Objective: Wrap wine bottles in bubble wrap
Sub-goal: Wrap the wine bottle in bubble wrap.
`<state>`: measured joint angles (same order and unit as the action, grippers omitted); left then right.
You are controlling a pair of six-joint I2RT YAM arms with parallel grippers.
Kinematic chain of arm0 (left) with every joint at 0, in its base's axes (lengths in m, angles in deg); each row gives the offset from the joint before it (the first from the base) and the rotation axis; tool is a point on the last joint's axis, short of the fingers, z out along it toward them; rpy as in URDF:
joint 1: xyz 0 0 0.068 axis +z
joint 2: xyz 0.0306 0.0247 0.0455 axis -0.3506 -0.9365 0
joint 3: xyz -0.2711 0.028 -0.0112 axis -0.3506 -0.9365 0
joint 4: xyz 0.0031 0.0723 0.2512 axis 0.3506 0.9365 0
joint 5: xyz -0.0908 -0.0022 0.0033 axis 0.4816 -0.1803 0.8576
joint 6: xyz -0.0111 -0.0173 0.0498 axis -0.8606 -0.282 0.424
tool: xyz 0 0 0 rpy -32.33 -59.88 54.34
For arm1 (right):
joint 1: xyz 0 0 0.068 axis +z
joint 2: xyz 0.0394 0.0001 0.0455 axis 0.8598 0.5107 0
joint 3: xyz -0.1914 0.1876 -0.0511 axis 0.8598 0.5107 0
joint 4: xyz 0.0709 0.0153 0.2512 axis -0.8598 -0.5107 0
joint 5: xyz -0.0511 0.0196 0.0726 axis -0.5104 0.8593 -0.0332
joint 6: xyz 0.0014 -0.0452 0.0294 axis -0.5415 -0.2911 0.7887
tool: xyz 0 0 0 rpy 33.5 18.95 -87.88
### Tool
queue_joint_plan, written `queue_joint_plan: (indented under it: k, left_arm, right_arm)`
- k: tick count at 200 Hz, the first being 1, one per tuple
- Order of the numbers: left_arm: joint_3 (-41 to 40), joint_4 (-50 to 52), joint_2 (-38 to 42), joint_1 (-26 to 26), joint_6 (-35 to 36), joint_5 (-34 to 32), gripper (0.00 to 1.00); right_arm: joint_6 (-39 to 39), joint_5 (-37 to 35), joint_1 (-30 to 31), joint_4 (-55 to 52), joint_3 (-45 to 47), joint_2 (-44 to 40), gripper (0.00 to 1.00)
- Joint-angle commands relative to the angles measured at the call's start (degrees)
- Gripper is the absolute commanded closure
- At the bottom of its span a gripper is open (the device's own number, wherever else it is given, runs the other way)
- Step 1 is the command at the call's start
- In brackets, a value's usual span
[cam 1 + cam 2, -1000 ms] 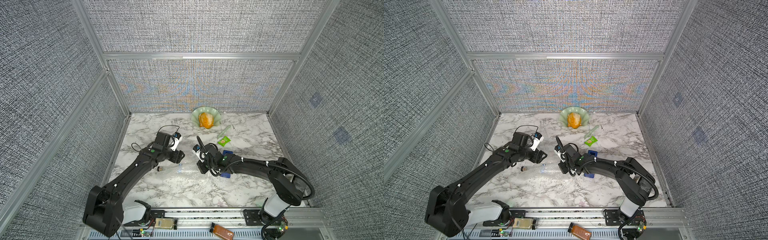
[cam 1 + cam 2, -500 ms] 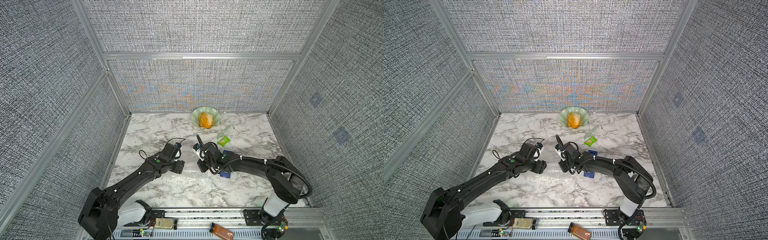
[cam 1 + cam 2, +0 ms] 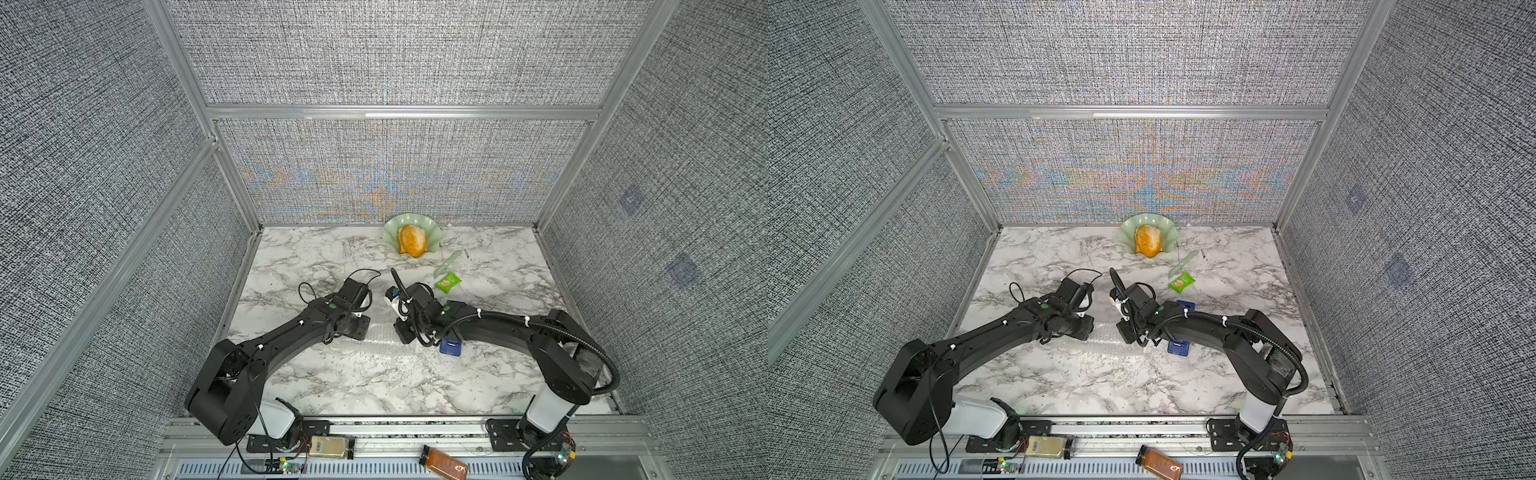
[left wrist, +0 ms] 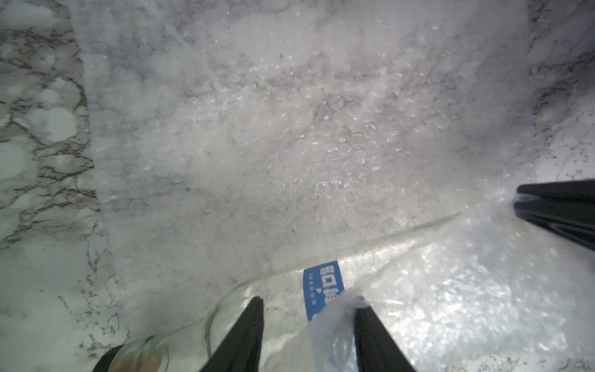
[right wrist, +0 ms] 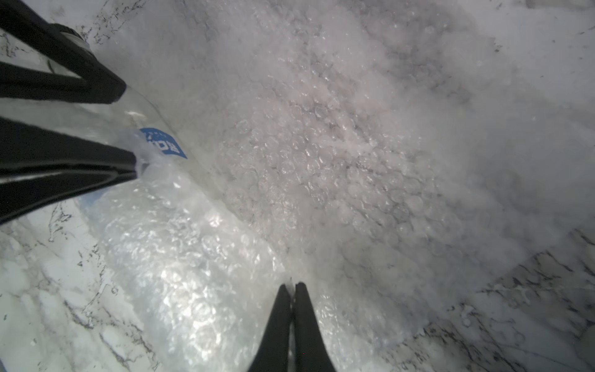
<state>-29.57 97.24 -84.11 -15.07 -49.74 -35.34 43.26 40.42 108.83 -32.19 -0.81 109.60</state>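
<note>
The wine bottle [image 4: 323, 291] lies on its side on the bubble wrap [image 4: 289, 128], mid-bench [image 3: 374, 386] between our two arms. One flap of the sheet is folded over its body as far as the blue label, while the neck and shoulder lie bare. The right gripper [image 5: 291, 286] has its jaws pinched flat on that flap's edge. The left gripper [image 4: 309, 304] is low over the bottle with its jaws partly apart. One jaw is by the shoulder and the other against the flap's loose corner, and they clamp nothing that we can see. We judge this to be the first fold. Next, the left jaws need to catch that corner. Both arms must then draw the flap across and roll the bottle along the free sheet without letting it slip out.
</note>
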Motion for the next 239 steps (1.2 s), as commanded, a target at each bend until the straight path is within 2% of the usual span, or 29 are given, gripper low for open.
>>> queue_joint_plan:
  k: [1,8,27,42,61,83,109,145,159,181,239]
  left_arm:
    - [-0.51,-1.46,0.45,0.08,2.21,0.83,0.64]
    - [-0.5,-1.73,0.39,0.09,2.72,1.07,0.71]
    - [-0.09,-1.65,-0.68,0.26,3.95,2.17,1.0]
    - [0.19,-1.41,-1.59,0.35,4.46,2.71,1.0]
    - [0.8,-1.24,-2.46,0.56,4.83,2.9,1.0]
    - [2.34,-0.51,-4.46,1.8,5.57,5.37,1.0]
    - [5.25,1.7,-8.92,3.71,7.33,10.01,1.0]
    - [9.83,5.11,-14.38,4.65,10.33,13.78,1.0]
    - [11.46,5.95,-15.88,4.83,11.23,14.41,1.0]
    - [12.83,6.4,-17.04,4.98,12.08,14.86,1.0]
    - [13.94,6.32,-17.82,5.45,12.79,15.36,1.0]
  right_arm:
    - [-0.29,-0.94,-0.06,-2.53,-0.46,0.16,1.0]
    - [-0.28,-0.94,-0.06,-2.51,-0.57,0.22,1.0]
    - [-0.48,-0.81,-0.02,-2.28,-0.6,-0.16,1.0]
    - [-1.08,-0.77,-0.06,-1.22,-0.02,-1.47,1.0]
    - [-3.41,-1.28,0.53,1.77,2.57,-5.42,0.68]
    - [-8.72,-2.47,1.99,2.94,4.54,-10.21,0.52]
    - [-17.65,-6.84,5.31,3.2,6.16,-13.84,0.42]
    - [-27.87,-18.0,10.21,4.69,7.16,-14.25,0.32]
    - [-30.59,-17.02,10.46,5.26,7.2,-14.19,0.29]
    - [-34.73,-16.23,11.66,6.62,7.18,-12.05,0.17]
    - [-33.4,-12.83,11.83,5.53,2.05,-1.26,0.12]
